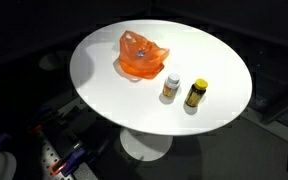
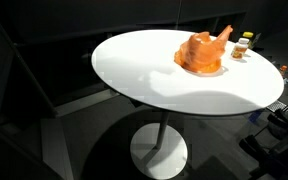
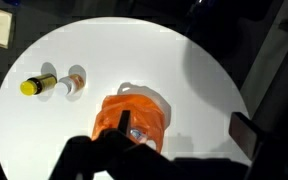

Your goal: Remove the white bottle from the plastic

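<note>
An orange plastic bag lies crumpled on the round white table; it also shows in an exterior view and in the wrist view. A small white-capped bottle stands on the table beside the bag, outside it, and shows in the wrist view. Something small and bluish shows at the bag's opening; I cannot tell what it is. My gripper hangs above the table, open and empty, with one finger over the bag. It is not in either exterior view.
A dark bottle with a yellow cap stands next to the white-capped bottle, also in the wrist view. Both bottles show behind the bag in an exterior view. The table stands on a pedestal base; the surroundings are dark.
</note>
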Robot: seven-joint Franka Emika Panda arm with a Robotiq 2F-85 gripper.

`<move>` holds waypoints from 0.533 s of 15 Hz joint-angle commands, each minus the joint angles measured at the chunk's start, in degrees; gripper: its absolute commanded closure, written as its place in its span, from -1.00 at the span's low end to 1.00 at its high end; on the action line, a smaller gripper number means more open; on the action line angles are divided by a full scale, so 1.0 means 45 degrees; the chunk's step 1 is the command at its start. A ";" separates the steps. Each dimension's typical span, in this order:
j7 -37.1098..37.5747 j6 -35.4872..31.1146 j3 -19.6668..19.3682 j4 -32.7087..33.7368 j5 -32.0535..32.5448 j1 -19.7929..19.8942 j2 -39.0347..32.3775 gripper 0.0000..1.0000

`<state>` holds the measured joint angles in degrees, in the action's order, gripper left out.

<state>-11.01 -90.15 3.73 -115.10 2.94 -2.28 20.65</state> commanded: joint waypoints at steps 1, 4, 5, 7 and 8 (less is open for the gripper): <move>0.0469 -0.0800 -0.0286 -0.0242 -0.0112 -0.0032 -0.0360 -1.00; 0.0498 -0.2068 -0.0519 -0.0613 -0.0421 -0.0011 -0.0968 -1.00; 0.0416 -0.2559 -0.0594 -0.0764 -0.0610 -0.0033 -0.1201 -1.00; 0.0363 -0.3657 -0.0679 -0.1055 -0.0943 -0.0033 -0.1675 -1.00; 0.0325 -0.4173 -0.0709 -0.1169 -0.1150 -0.0033 -0.1898 -1.00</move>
<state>-9.64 -103.79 1.22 -119.34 0.09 -2.25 14.32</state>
